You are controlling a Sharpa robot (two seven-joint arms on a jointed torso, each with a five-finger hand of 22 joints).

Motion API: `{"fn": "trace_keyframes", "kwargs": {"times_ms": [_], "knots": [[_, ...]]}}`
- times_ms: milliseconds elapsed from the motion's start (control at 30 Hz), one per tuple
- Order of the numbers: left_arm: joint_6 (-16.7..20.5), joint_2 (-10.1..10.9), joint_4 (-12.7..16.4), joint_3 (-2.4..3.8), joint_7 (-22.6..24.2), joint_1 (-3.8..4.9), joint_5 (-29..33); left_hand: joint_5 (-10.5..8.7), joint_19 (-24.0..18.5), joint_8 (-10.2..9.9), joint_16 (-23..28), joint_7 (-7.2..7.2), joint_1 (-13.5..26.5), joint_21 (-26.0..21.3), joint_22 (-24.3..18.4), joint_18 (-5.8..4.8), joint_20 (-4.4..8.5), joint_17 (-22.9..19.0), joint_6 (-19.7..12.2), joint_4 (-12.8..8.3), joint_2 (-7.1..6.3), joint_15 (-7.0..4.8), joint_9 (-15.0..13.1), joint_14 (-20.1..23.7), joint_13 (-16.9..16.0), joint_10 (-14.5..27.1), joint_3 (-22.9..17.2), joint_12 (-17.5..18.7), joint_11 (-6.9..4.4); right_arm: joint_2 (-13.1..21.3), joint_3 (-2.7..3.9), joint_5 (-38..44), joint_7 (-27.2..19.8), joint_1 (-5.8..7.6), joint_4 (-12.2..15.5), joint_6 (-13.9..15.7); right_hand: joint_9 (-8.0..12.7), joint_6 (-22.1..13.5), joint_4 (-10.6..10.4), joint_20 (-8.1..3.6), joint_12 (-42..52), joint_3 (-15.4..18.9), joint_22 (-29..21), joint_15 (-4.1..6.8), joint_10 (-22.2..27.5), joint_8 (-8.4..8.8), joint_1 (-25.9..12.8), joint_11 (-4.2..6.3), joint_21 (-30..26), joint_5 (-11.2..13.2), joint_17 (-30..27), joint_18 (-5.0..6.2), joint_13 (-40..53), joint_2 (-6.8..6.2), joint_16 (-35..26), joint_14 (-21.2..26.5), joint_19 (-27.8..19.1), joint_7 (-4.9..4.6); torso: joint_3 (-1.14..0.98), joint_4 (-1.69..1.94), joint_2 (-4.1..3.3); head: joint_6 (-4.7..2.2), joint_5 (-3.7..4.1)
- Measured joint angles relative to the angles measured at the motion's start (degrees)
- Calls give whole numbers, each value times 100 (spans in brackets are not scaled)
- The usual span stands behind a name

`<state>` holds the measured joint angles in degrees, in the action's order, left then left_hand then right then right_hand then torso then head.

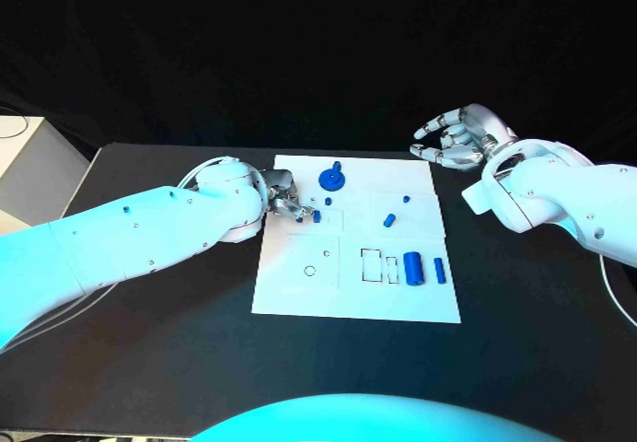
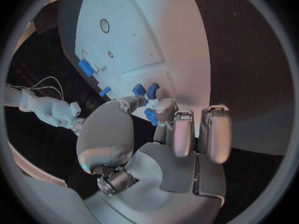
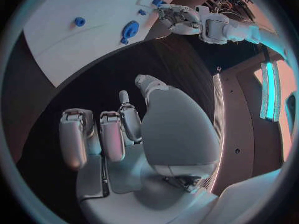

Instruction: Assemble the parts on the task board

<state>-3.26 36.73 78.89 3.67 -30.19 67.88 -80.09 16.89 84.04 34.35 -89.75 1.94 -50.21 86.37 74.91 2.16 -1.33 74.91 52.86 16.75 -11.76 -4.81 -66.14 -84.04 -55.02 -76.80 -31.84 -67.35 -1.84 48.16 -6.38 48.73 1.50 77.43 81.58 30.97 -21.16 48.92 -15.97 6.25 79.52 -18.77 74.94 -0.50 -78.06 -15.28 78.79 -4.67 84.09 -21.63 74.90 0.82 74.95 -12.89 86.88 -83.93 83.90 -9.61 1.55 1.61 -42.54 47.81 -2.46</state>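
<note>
The white task board [image 1: 348, 295] lies mid-table. My left hand [image 1: 279, 198] is over its left edge and pinches a small blue part [image 2: 151, 116] between thumb and fingers, low over the board; two more blue bits [image 2: 145, 90] show just past the fingertips. A blue gear-like part [image 1: 332, 178] stands near the far edge. A small blue peg [image 1: 389, 219] lies mid-right, with a blue cylinder [image 1: 413, 267] and a thin blue bar [image 1: 439, 270] nearer me. My right hand [image 1: 458, 136] hovers off the board's far right corner, fingers loosely curved and apart, holding nothing.
Outlined rectangular slots [image 1: 380, 265] and a round hole [image 1: 309, 271] mark the board's near half. A pale box [image 1: 33, 166] stands at the table's far left edge. Black table [image 1: 159, 350] surrounds the board.
</note>
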Motion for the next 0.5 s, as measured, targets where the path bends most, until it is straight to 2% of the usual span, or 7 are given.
{"fn": "trace_keyframes", "kwargs": {"times_ms": [167,200,500], "knots": [[2,24,37,-2,5,-4,11,0,0,0,0,0,-2,0,0,0,0,0,0,0,92,0,0,0,-11,0,0,0,0,0,0,20,0,-7,-1,0,0,0,0,0,0,0,0,0,0,0,0,0,0,0,0,0,0,0,0,0,0,0,1,-1,-1,-1,-1],[2,30,44,-2,6,-5,14,0,0,0,0,0,6,0,0,0,0,0,0,0,146,0,0,0,-17,0,0,0,0,0,0,28,0,-9,-1,0,0,0,0,0,0,0,-1,0,0,0,0,0,0,0,0,0,0,0,0,0,0,0,1,-1,-1,-1,-1],[-3,55,67,-3,14,-8,25,0,0,0,0,0,-9,0,0,0,0,0,0,0,174,0,0,0,-21,0,0,0,0,-1,0,68,0,-15,-4,0,1,0,0,0,0,0,-1,0,0,0,0,0,0,0,0,0,-1,0,0,0,0,0,2,0,-1,6,-6]]}}
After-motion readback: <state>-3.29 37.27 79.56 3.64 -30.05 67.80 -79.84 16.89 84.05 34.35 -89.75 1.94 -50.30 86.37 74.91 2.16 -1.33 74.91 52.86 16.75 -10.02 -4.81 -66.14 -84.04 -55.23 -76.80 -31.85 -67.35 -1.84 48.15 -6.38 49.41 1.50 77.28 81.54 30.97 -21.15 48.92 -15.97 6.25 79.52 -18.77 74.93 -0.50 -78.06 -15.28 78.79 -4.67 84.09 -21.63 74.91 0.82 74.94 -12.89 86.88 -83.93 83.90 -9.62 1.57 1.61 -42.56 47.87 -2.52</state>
